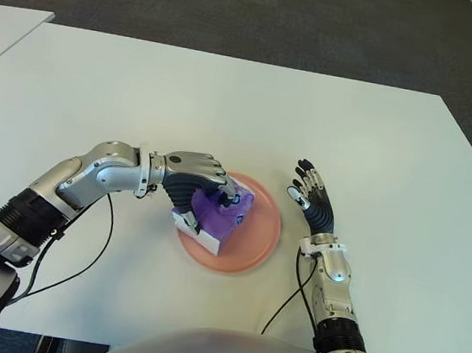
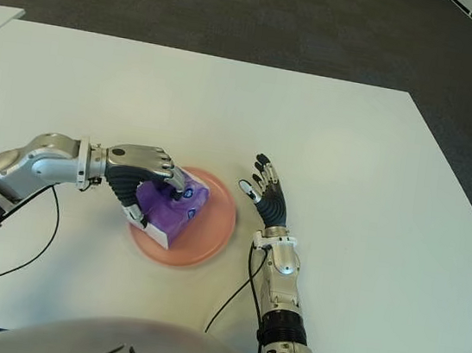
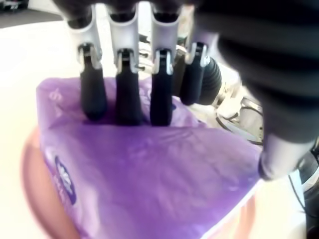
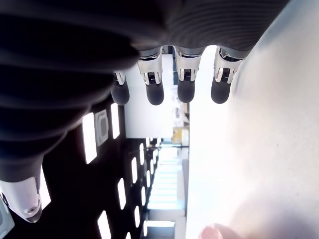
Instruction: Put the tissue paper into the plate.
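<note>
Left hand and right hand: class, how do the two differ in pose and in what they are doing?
The left hand has its fingers curled down on the purple tissue pack; the right hand is open and holds nothing. The left hand is over the pink plate; the right hand shows beside the plate, on its right. Both are dark-fingered hands above the white table.

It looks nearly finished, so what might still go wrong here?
The left hand grips the purple tissue pack, tilted over the pink plate's left rim, so it might tip out onto the table on release. Fingers could snag the soft wrapper. The right hand sits open beside the plate.
</note>
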Robot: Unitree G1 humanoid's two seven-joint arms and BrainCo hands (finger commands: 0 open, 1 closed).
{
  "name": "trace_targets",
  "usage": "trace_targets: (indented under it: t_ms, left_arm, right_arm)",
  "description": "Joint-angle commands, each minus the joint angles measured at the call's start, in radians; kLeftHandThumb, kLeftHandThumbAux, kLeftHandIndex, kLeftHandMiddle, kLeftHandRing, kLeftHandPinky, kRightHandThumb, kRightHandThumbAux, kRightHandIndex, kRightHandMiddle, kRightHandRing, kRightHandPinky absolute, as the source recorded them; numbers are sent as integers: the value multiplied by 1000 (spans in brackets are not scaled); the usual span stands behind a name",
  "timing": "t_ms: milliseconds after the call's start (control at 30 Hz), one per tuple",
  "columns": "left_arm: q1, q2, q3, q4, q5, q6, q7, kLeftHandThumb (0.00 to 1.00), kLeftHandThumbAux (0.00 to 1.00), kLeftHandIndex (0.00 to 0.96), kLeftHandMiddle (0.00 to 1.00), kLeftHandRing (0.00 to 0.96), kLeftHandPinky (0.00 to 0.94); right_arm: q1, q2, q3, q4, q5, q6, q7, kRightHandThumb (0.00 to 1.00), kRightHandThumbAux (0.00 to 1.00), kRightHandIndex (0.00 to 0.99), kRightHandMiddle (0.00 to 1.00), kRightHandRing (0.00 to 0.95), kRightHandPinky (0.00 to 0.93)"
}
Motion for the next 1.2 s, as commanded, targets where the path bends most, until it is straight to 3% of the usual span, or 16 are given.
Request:
trace_targets:
  t_ms: [33, 267, 500, 600, 667, 733, 867, 933, 1067, 1133, 1200]
  left_arm:
    - [41, 0, 52, -15, -106, 115, -65, 98, 467, 33, 42, 40, 40]
    - [102, -91, 140, -6, -279, 151, -30, 85, 394, 2, 3, 3, 3]
    - [131, -172, 218, 23, -480, 154, -79, 67, 393, 0, 0, 0, 0]
    - [80, -274, 271, 206, -572, 132, -92, 52, 401, 0, 0, 0, 0]
    - [67, -311, 293, 262, -603, 125, -95, 45, 404, 0, 0, 0, 0]
    - [59, -391, 289, 313, -583, 141, -27, 41, 408, 0, 0, 0, 0]
    - [-70, -594, 246, 465, -436, 170, 188, 44, 433, 0, 0, 0, 0]
    - [-94, -599, 255, 435, -407, 223, 240, 47, 454, 0, 0, 0, 0]
    - [-17, -533, 314, 248, -398, 278, 258, 47, 479, 0, 0, 0, 0]
    - [97, -474, 382, 46, -435, 299, 246, 48, 476, 0, 0, 0, 0]
    - [262, -430, 467, -131, -548, 237, 181, 54, 444, 0, 0, 0, 0]
  right_arm:
    - [99, 17, 7, 140, -6, 97, -5, 3, 576, 0, 0, 0, 0]
    - [104, 16, 10, 135, -10, 91, -8, 1, 577, 0, 0, 0, 0]
    - [103, 17, 11, 137, -9, 80, -5, 5, 563, 0, 0, 0, 0]
    - [101, 17, 11, 141, -12, 76, -7, 12, 552, 0, 0, 0, 0]
    - [101, 16, 11, 140, -13, 79, -9, 16, 549, 0, 0, 0, 0]
    - [102, 16, 11, 136, -12, 89, -12, 21, 553, 0, 0, 0, 0]
    - [108, 16, 11, 128, -6, 99, -7, 22, 568, 0, 0, 0, 0]
    - [108, 15, 11, 127, -6, 101, -8, 19, 573, 0, 0, 0, 0]
    - [106, 16, 11, 133, -7, 101, -11, 14, 573, 0, 0, 0, 0]
    - [105, 17, 10, 133, -7, 102, -11, 11, 572, 0, 0, 0, 0]
    - [106, 17, 9, 132, -7, 102, -10, 10, 572, 0, 0, 0, 0]
